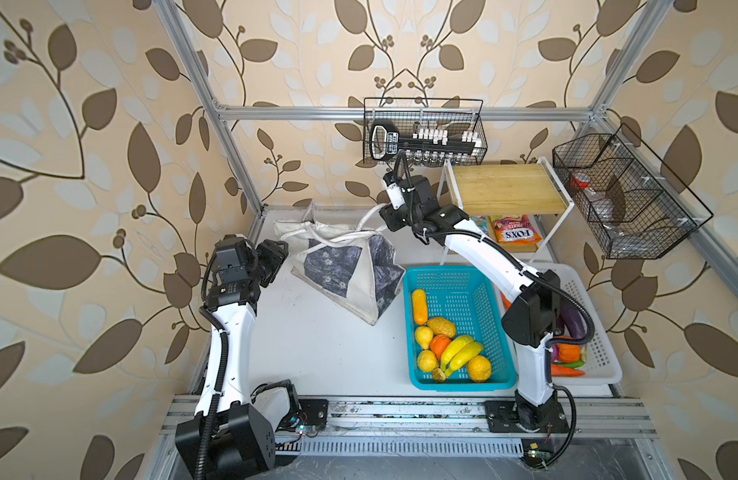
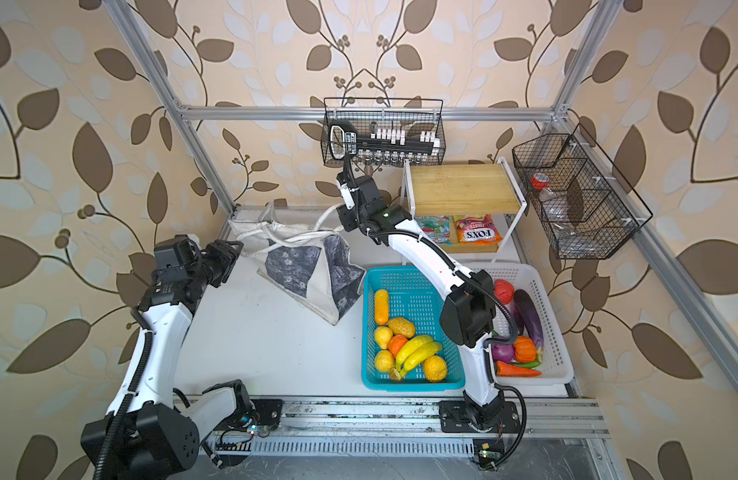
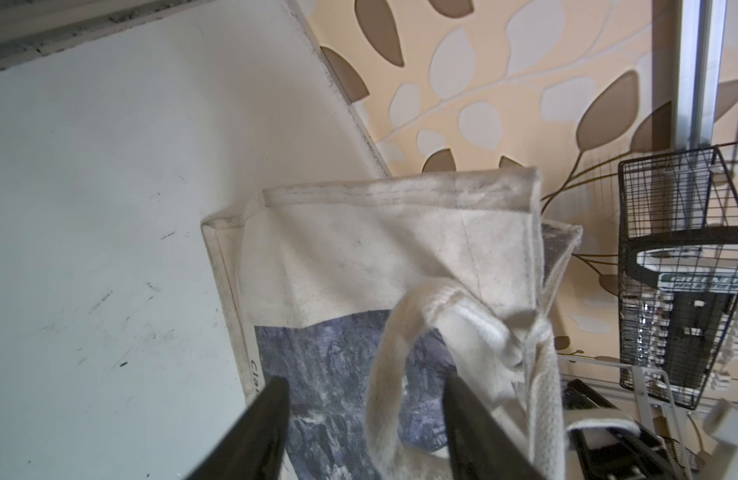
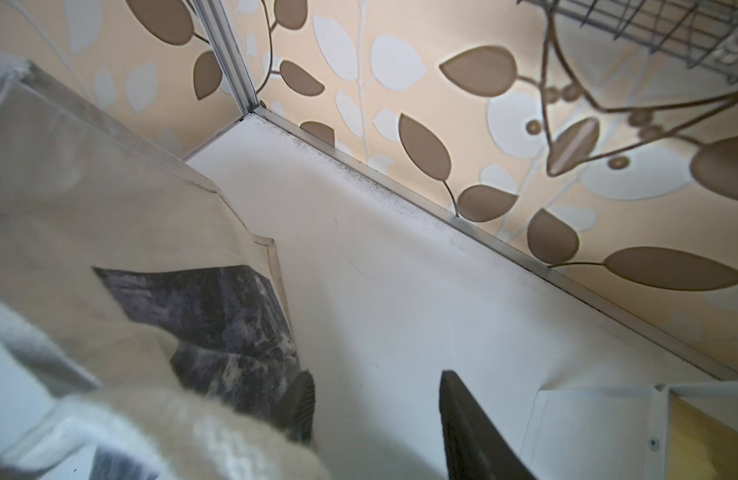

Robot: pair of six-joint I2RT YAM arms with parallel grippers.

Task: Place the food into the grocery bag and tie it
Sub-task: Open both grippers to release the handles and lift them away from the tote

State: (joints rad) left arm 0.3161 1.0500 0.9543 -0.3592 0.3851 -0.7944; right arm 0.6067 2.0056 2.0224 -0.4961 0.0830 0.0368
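Left end effector [image 3: 365, 382]: fingers spread, nothing pinched. One strap handle [image 3: 383, 365] of the grocery bag loops through the gap, unclamped.
Right end effector [image 4: 377, 376]: also spread and empty. A second strap [image 4: 172, 424] is a blur just beside one finger.
The grocery bag [image 1: 342, 266] lies slumped on the table [image 1: 317, 357] between the two end effectors. The straps cross in what looks like a knot [image 3: 521, 345] just past the left end effector.
My read: tie step, at or near its end. Can't see inside the bag.
The banana bunch [image 1: 462, 353] and other fruit sit in the turquoise basket [image 1: 408, 316], well back from the right end effector. The FOX'S packet [image 1: 514, 235] is on the rack [image 1: 508, 187] near it.
Next move, as I judge it: back both end effectors off without snagging the straps, then check that the knot holds.
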